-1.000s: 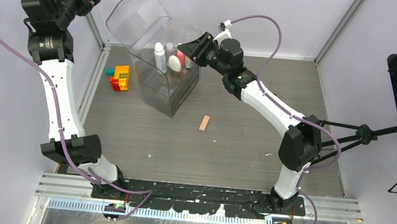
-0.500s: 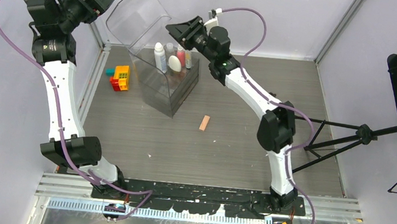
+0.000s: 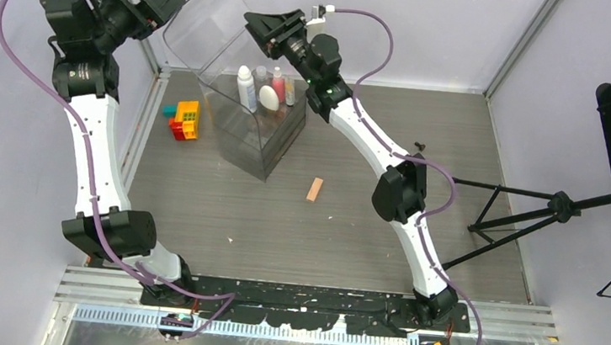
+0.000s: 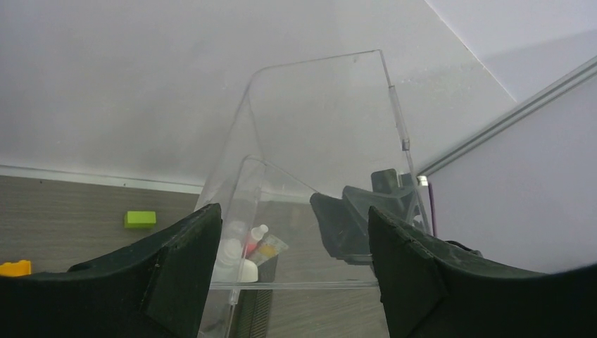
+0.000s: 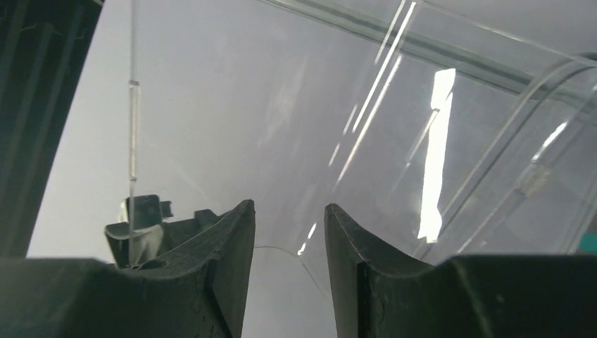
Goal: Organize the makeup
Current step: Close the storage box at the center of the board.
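Inside the clear case (image 3: 258, 147) at the back of the table (image 3: 365, 220), the makeup (image 3: 266, 89) stands gathered: a white bottle (image 3: 245, 87), a pink bottle (image 3: 278, 84) and a few smaller pieces packed close (too small for us to name each one). One peach piece (image 3: 314, 189) lies alone on the table, well apart from the case, and we judge it may belong with the rest. Above the bottles the lid (image 3: 207, 19) is tipped up and back. We see the right gripper (image 5: 287, 211) raised just beside that lid, its jaws a little apart with nothing visibly pinched between them. The left gripper (image 4: 292, 215) hovers on the lid's other side, jaws spread wide and empty. Our worry is the lid: a push from either arm off its hinge line could slide or tip the case and topple the bottles, or drop the lid hard. Toy bricks (image 3: 183, 118) sit near the case on its left, where a low sweep of the left arm could scatter them.
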You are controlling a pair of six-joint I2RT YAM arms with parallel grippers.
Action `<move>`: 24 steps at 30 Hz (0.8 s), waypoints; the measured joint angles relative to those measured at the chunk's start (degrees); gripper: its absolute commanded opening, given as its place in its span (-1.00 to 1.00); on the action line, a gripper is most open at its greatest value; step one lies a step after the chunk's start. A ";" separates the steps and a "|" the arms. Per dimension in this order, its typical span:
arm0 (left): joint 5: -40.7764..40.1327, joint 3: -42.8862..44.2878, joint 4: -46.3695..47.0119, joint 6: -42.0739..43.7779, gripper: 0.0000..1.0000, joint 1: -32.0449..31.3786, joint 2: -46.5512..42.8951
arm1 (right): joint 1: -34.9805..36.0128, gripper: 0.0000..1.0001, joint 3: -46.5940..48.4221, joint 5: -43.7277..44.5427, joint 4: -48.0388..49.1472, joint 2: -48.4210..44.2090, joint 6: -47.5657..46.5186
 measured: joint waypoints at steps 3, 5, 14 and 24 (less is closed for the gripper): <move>0.17 -1.90 0.55 0.04 0.56 -0.44 -0.37 | 0.59 -0.08 2.29 1.20 0.33 0.52 1.31; 0.15 -2.99 0.70 0.09 0.56 -0.85 -0.48 | 0.87 -0.08 4.96 1.70 0.68 1.73 2.36; 0.17 -5.11 0.85 1.46 0.55 -4.24 -1.66 | 1.81 -0.09 8.44 3.67 1.40 4.24 4.63; 0.17 -7.13 1.16 2.73 0.56 -4.96 -4.02 | 1.86 -0.12 1.40 4.50 4.20 3.91 4.50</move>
